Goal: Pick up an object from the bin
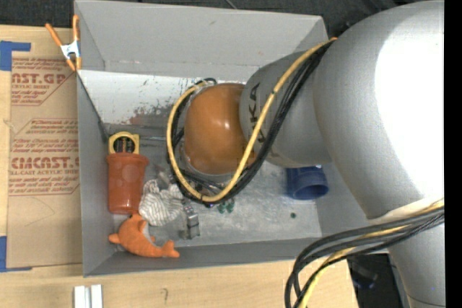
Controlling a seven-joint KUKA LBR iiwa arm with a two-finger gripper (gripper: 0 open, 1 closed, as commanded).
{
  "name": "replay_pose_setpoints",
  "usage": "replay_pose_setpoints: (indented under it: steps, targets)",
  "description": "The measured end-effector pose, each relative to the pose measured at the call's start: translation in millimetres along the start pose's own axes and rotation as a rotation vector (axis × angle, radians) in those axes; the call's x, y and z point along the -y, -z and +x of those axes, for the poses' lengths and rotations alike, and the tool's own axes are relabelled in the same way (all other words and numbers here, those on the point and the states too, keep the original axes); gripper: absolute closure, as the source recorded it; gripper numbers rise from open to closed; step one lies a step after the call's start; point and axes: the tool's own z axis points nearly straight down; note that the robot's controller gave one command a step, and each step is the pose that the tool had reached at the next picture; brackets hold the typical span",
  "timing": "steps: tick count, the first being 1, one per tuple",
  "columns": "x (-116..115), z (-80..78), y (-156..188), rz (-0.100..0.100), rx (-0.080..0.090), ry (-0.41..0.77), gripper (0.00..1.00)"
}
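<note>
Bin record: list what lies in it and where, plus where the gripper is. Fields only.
bin: grey metal
gripper: low in the bin's front left part, beside a crumpled white wad
left wall: orange cup, with a yellow-black round thing behind it
front-left corner: orange toy animal
right side: blue tube

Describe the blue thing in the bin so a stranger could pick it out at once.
Start at the grey metal bin and go to the right side of its floor, beside the robot's arm. A short blue tube lies there alone. It is the only blue thing; the orange cup, orange toy and crumpled white wad lie at the left.
</note>
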Motion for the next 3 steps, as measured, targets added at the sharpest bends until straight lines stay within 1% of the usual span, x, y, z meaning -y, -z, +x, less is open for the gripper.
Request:
replay_pose_setpoints:
  steps: [1,3]
  targets:
    - [12.0,-1.5,-4.5,-0.001,0.004,0.090,1.00]
    - [11.9,-1.3,-3.0,-0.001,0.003,0.090,1.00]
